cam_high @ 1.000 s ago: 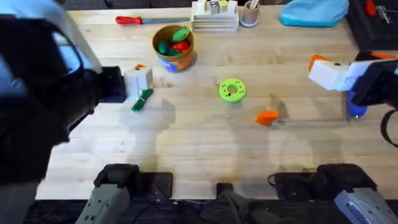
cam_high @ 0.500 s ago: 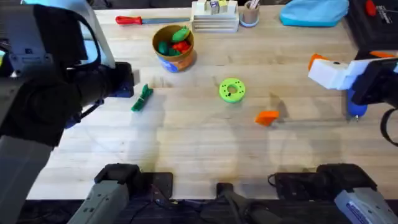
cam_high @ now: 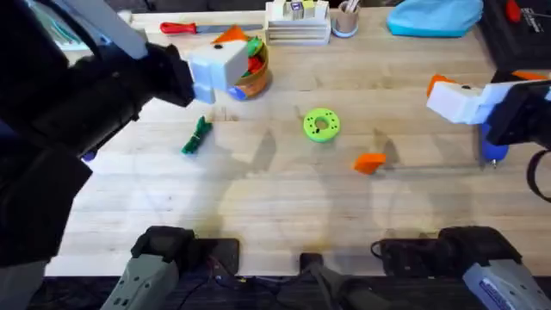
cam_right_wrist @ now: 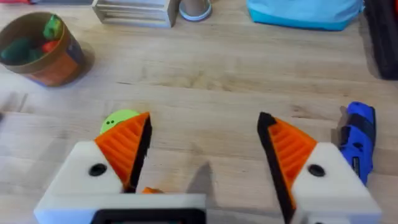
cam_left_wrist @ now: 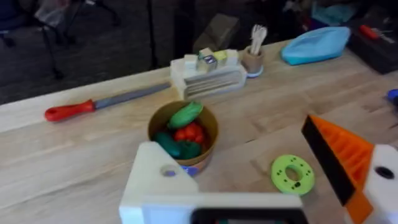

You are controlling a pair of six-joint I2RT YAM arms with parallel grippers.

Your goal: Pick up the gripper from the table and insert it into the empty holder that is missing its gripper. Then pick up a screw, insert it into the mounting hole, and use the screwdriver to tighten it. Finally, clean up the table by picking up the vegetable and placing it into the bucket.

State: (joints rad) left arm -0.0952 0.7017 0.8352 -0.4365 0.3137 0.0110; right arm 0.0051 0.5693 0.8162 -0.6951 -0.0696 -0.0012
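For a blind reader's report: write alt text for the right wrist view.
The right gripper hangs open over a wooden table, orange ribbed pads on both jaws. The blue-handled screwdriver lies beside it; farther off stand an orange bucket of toy vegetables and a green disc.

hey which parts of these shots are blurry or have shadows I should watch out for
Overhead: the left arm looms large, dark and blurred at the left; soft shadows lie on the table near the vegetable. Left wrist: the near holder is soft, the bucket fairly sharp. Right wrist: mostly sharp, with the screwdriver clear.
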